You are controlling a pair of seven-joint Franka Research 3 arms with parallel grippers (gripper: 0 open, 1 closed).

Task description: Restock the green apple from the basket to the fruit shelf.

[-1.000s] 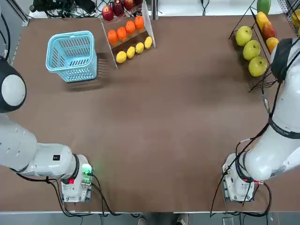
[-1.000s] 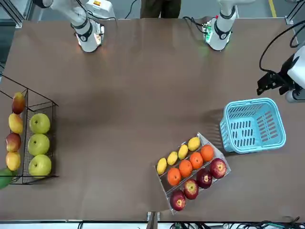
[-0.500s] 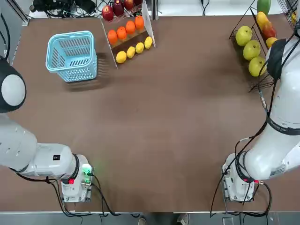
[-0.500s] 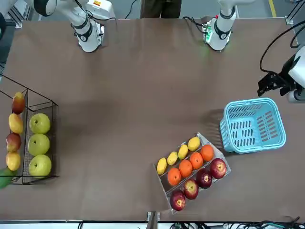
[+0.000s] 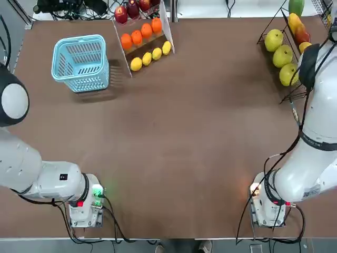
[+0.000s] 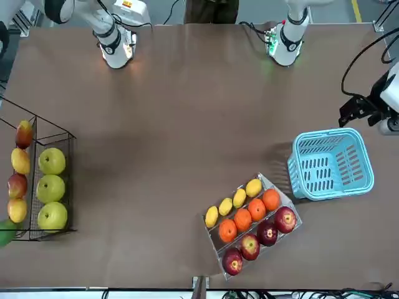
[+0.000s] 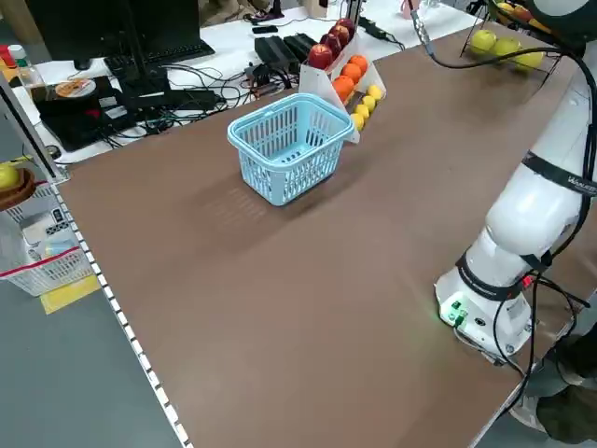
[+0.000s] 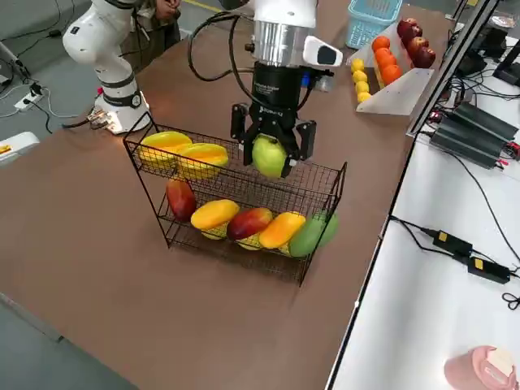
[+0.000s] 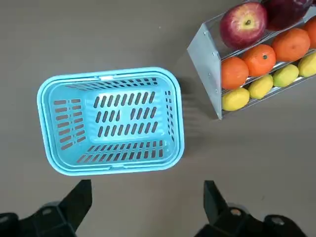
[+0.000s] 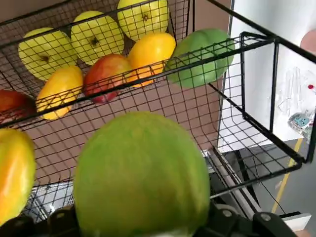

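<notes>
**Apple brought over the shelf, not yet let go**

The fruit shelf (image 8: pixel 321 188) stood at the right edge of the table, with large yellow-green fruits on its upper tier and orange-red ones on the lower tier. In the last second the right arm (image 5: pixel 316 110) had leaned a little more over this shelf in the top view. That was the main change, and nothing else on the table had moved.

The basket (image 9: pixel 106 74) was far from it, on the left side, and the left wrist view showed it empty. So the pick-up part of the task was already done, and only the placing remained.

The green apple (image 8: pixel 269 156) was no longer in the basket. It hung just above the back end of the upper tier, beside the yellow-green fruits, and it did not yet seem to rest on the wire.

The right gripper (image 8: pixel 273 151) pointed down at a tilt with its fingers closed on the apple from both sides. In my judgement it needed to go down a little and then open, so that the apple would settle in the row and not roll out.

The left gripper (image 9: pixel 146 197) hovered near the basket with its fingers spread wide and nothing between them. It had shifted only very slightly, and it seemed idle.
</notes>
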